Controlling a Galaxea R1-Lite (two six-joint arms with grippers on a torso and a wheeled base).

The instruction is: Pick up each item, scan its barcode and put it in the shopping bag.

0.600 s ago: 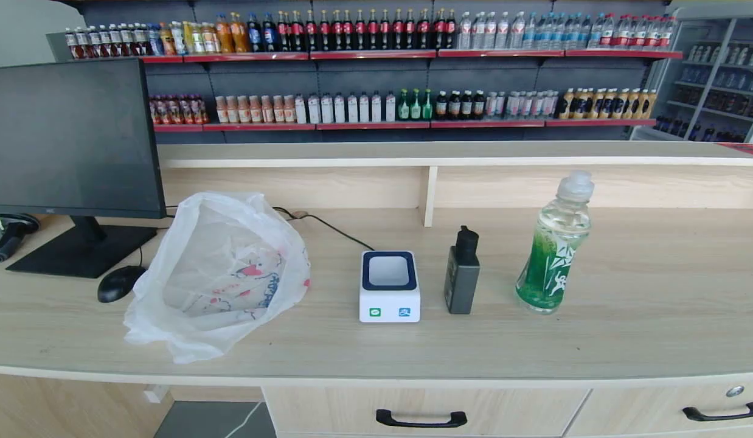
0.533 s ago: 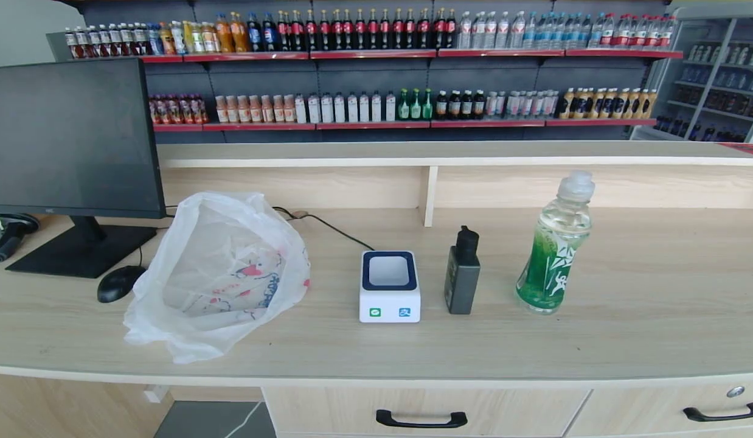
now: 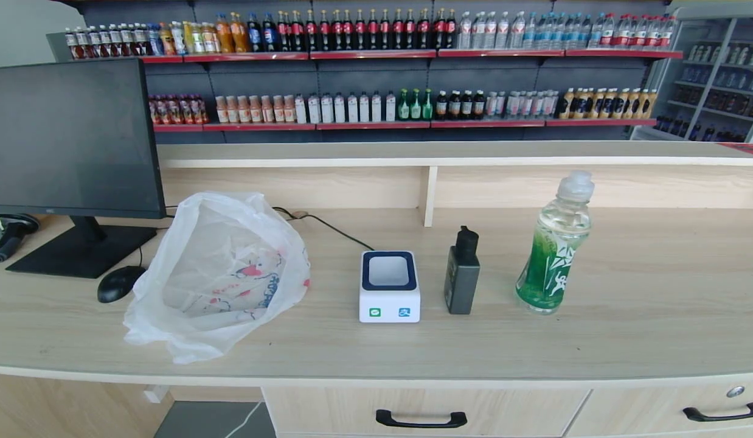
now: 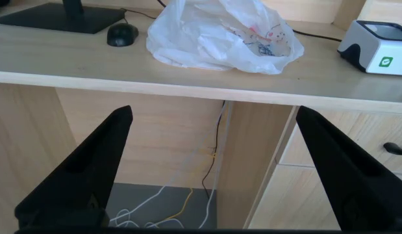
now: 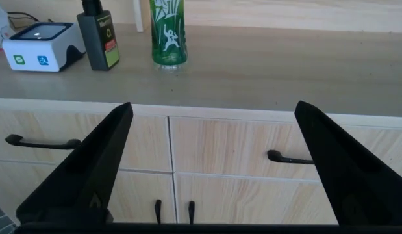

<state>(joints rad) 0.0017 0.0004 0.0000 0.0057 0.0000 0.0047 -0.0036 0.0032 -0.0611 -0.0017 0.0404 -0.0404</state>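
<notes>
My head camera looks forward and down from above the pale wooden counter (image 3: 656, 304), taking in most of its top and the red-edged drink shelves (image 3: 376, 55) behind. My left wrist camera sits low, close before the counter's front edge, facing it between the wide-spread halves of my left gripper (image 4: 213, 110). My right wrist camera does likewise through my right gripper (image 5: 213, 107). All three share the white square scanner box (image 3: 389, 286).

The shopping bag (image 3: 221, 274) is white with red and blue print. The scanner (image 3: 389, 286) is white and dark blue. The tall bottle (image 3: 553, 249) is green.
</notes>
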